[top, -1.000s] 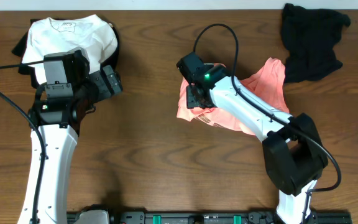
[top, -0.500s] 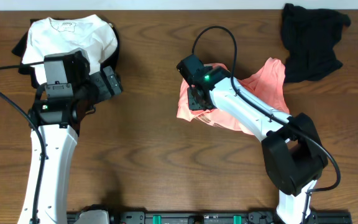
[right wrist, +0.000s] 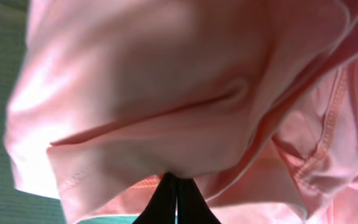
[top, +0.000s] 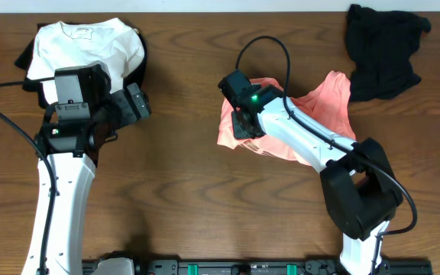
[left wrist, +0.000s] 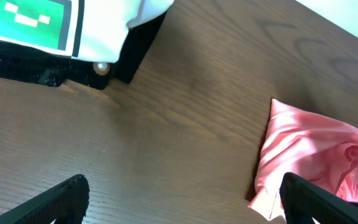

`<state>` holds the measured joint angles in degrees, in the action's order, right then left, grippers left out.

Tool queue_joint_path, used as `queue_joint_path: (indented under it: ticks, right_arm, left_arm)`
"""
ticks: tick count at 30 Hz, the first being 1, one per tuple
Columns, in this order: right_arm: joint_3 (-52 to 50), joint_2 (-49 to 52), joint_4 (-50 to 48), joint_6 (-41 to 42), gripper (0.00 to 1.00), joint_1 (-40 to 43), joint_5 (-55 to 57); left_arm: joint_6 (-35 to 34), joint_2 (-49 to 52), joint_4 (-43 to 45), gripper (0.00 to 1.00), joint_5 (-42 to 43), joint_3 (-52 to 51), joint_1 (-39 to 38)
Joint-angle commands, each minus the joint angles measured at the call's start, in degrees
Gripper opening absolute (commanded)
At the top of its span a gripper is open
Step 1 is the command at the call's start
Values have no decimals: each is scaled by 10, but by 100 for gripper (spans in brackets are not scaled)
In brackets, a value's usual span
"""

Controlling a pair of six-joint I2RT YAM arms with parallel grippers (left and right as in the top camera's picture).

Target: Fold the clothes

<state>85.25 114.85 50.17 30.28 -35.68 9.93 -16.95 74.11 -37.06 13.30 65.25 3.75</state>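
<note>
A crumpled salmon-pink T-shirt (top: pixel 319 107) lies on the brown table right of centre. My right gripper (top: pixel 244 126) sits on the shirt's left edge, shut on a fold of it. In the right wrist view the closed black fingertips (right wrist: pixel 176 182) pinch the pink cloth (right wrist: pixel 166 81), which fills the frame. My left gripper (top: pixel 137 103) hovers open over bare table at the left, well apart from the shirt. In the left wrist view its gap (left wrist: pixel 182 186) holds nothing, and the pink shirt (left wrist: pixel 309 155) shows beside its right finger.
A white T-shirt (top: pixel 90 42) lies on a dark garment at the back left, partly under my left arm. A black garment (top: pixel 384 50) is bunched at the back right. A black rail (top: pixel 243 267) runs along the table's front edge.
My right gripper has closed on the pink shirt's left edge, staying in nearly the same place. The left arm has not moved.
</note>
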Motion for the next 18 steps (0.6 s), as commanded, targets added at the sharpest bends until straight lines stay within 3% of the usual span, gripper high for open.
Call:
queue_joint_path:
  ticks: [1, 11, 14, 15, 16, 18]
  right_arm:
    - [-1, -9, 18, -8, 1, 11, 4]
    - [-1, -86, 113, -42, 1, 32, -5]
    - [-3, -83, 124, -43, 8, 35, -10]
    - [-4, -81, 129, -46, 24, 35, -16]
    - [-4, -79, 132, -50, 29, 35, -20]
    - [-6, -78, 144, -53, 21, 35, -22]
  left_arm:
    - [-3, 0, 0, 98, -5, -3, 3]
    - [-3, 0, 0, 98, -5, -3, 3]
    - [-3, 0, 0, 98, -5, -3, 3]
    - [-3, 0, 0, 98, -5, -3, 3]
    - [-3, 0, 0, 98, -5, -3, 3]
    - [-3, 1, 0, 98, -5, -3, 3]
